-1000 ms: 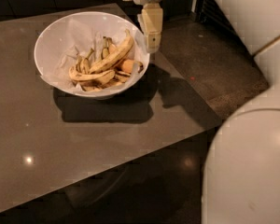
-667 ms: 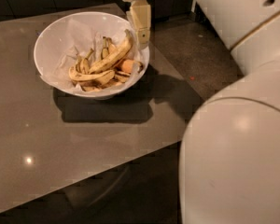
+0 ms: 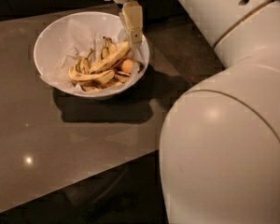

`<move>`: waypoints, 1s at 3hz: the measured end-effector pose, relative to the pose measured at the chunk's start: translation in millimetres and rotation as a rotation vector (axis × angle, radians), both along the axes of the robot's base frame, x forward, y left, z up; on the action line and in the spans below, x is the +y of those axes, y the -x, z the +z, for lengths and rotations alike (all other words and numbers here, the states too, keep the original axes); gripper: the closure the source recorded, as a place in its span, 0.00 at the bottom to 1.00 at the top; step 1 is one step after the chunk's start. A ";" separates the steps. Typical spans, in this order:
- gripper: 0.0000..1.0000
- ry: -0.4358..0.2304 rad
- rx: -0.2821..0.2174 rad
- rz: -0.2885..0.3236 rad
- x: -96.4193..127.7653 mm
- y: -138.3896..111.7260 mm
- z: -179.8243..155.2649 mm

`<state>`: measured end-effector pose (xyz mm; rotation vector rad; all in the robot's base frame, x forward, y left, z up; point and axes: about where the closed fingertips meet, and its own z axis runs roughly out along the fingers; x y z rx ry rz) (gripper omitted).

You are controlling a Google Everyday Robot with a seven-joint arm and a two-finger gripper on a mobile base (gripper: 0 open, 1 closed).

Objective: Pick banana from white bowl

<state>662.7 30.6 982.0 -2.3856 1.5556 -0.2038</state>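
The white bowl (image 3: 56, 36), lined with crumpled white paper, stands at the back left of the dark table. In it lies the banana (image 3: 107, 59), long, yellow and speckled, slanting up to the right over shorter bananas and peel pieces. A small orange chunk (image 3: 126, 66) lies by its right side. My gripper (image 3: 133, 34) hangs over the bowl's right rim, its cream fingers (image 3: 132, 20) pointing down just above the banana's upper right end.
The dark glossy table (image 3: 60, 143) reaches to a front edge running across the lower left. My large white arm (image 3: 224, 125) fills the right side of the view. A dark floor lies beyond the table.
The gripper has moved left, from outside the bowl's right rim to over the rim and the banana's upper end. The arm fills more of the right side.
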 end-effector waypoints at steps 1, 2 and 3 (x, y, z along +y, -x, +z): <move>0.00 -0.038 -0.022 0.014 5.5 -5.0 1.7; 0.06 -0.076 0.002 0.039 3.7 -4.2 -7.0; 0.16 -0.094 0.022 0.063 2.0 -5.1 -13.0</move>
